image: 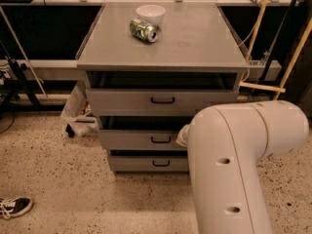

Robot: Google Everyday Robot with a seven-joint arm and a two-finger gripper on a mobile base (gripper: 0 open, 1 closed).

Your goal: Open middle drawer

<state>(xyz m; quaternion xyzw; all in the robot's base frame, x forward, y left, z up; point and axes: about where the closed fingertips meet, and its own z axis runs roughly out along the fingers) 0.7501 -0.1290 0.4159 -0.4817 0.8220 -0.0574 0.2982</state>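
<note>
The grey cabinet (165,43) has three flat-fronted drawers, each with a small black bar handle. The middle drawer (131,139) is the medium-sized front, with its handle (161,140) at its centre and a dark gap above it. My arm's large white link (229,169) fills the lower right. My gripper (183,135) is at the end of the arm, just right of the middle drawer's handle and close to its front, mostly hidden by the arm.
The top drawer (122,101) and bottom drawer (131,163) sit above and below. A white bowl (150,13) and a green can (143,30) lie on the cabinet top. A shoe (14,207) lies on the speckled floor at left. Rails and cables stand behind.
</note>
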